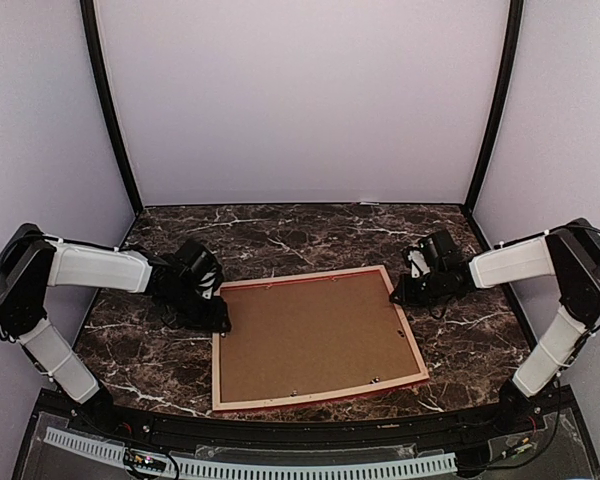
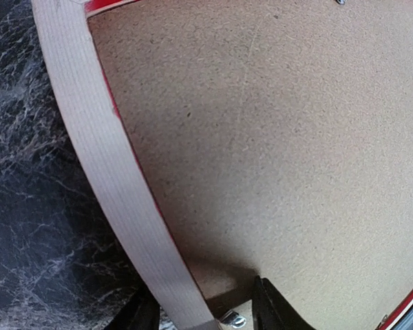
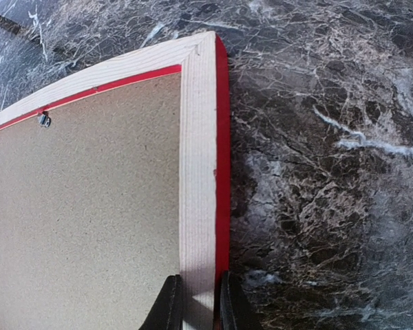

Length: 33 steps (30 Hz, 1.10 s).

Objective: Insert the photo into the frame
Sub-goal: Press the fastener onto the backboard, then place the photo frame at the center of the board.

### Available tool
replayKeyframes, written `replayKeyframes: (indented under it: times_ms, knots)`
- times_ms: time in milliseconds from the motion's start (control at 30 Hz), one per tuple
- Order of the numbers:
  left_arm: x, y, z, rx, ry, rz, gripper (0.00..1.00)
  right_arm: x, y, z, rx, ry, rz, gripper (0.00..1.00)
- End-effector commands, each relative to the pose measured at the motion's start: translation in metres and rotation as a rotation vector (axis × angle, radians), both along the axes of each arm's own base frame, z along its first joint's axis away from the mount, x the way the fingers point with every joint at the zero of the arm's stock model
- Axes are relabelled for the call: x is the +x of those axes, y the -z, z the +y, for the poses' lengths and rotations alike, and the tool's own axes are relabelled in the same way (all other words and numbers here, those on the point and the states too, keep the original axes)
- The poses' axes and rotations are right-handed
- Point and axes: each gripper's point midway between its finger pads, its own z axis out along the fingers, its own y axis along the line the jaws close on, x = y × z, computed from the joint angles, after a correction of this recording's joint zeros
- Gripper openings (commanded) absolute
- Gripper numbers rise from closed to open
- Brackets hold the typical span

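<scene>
1. The frame [image 1: 320, 392] is lying face down on the bench [image 1: 280, 235], pale back upward, with a brown backing board [image 1: 315, 335] sitting inside it.
2. The left jaws are standing partly open and straddling the frame's left rail near its far corner. One finger [image 2: 272, 309] is sitting over the board and the other outside the rail, with slack showing.
3. The right jaws are pinching the right rail near the far corner, with the fingers [image 3: 168, 306] touching both of its edges.
4. The left arm [image 1: 100, 268] and the right arm [image 1: 510, 262] are reaching inward, with their wrists low over the bench.
</scene>
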Motion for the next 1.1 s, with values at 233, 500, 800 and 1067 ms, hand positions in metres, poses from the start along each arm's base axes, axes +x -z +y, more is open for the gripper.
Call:
replayKeyframes:
  times_ms: [233, 500, 800, 1067]
  knots:
    - [0.01, -0.002, 0.005, 0.006, -0.038, -0.009, 0.44, -0.051, 0.037, 0.002, -0.017, -0.055, 0.208, 0.0]
    - [0.015, 0.001, 0.011, 0.011, -0.088, -0.027, 0.3, -0.047, 0.028, 0.0, -0.025, -0.052, 0.183, 0.09]
    - [0.017, 0.008, 0.019, 0.035, -0.133, -0.048, 0.19, -0.037, 0.007, -0.002, -0.045, -0.047, 0.127, 0.36]
    - [0.02, 0.01, 0.02, 0.04, -0.15, -0.057, 0.13, -0.04, -0.011, -0.006, -0.035, -0.03, 0.087, 0.46]
